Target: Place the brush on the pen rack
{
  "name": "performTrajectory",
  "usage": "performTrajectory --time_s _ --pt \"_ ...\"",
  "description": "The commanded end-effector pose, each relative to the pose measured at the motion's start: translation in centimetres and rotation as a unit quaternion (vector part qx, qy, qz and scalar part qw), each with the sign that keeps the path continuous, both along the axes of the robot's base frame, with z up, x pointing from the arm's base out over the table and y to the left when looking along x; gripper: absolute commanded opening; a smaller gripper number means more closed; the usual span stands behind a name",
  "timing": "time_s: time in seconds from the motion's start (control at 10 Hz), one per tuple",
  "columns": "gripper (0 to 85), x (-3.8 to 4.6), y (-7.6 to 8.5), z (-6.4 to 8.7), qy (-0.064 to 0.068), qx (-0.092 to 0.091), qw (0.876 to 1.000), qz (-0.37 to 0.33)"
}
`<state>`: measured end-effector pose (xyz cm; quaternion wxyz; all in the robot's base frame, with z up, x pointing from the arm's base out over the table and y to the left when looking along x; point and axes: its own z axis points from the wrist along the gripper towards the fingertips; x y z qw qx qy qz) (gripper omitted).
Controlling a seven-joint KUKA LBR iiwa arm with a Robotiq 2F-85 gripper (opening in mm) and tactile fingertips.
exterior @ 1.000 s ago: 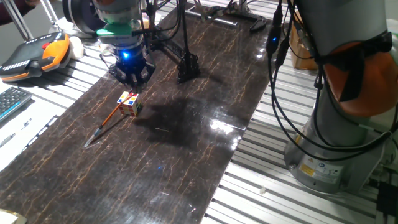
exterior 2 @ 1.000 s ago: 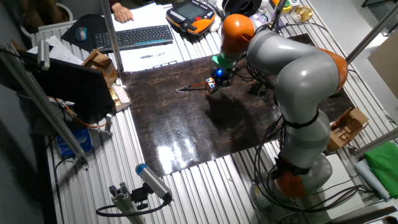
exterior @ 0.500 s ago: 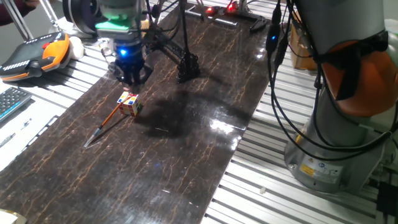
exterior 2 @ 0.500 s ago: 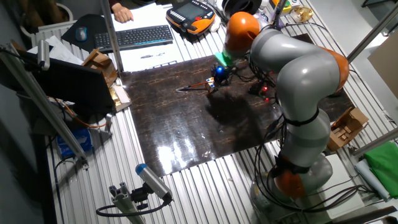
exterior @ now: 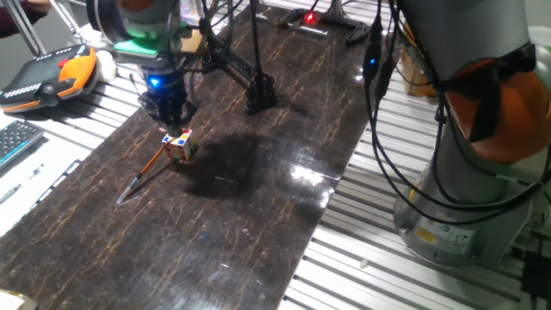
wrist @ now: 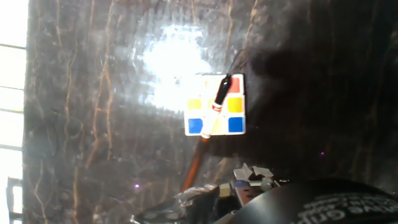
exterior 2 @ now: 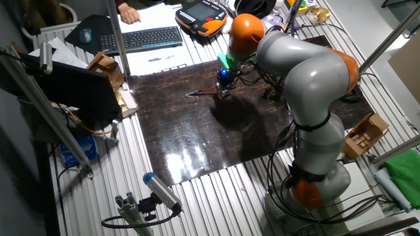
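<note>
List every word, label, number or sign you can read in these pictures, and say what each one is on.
No text can be read.
Sticker on the robot base: printing too small and blurred.
Keyboard: key markings too small.
Orange handheld controller: no legible marking.
Puzzle cube: plain coloured squares, no print.

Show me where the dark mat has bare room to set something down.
The mat is bare from the puzzle cube and brush down to its near edge, and across toward the robot base. It is crowded at the far end: the tool hangs just over the cube, with the pen rack beside it.
</note>
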<state>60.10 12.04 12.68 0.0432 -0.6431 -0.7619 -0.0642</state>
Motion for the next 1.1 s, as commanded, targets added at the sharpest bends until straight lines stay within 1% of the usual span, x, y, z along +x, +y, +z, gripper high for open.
performTrajectory --time_s 0.0,0.1,0.2,0.3,0.4,0.6,0.8,1.0 --pt "0.7 0.31 0.5 -0.3 0.0 -0.003 1.0 -0.003" --pt "0.7 0.73 0.9 -0.5 0.001 -0.005 1.0 -0.009" --pt "0.7 1.07 1.2 -0.9 0.003 -0.001 1.0 -0.018" --pt "0.7 1.3 1.5 -1.1 0.003 -0.002 1.0 -0.022" --pt "0.7 1.55 1.8 -1.3 0.002 -0.007 1.0 -0.025" --pt "0.7 1.99 2.3 -1.9 0.001 -0.003 0.999 -0.033" --pt "0.7 2.32 2.7 -2.3 0.0 -0.002 0.999 -0.04" --pt "0.7 2.47 2.7 -2.6 -0.001 -0.001 0.999 -0.04"
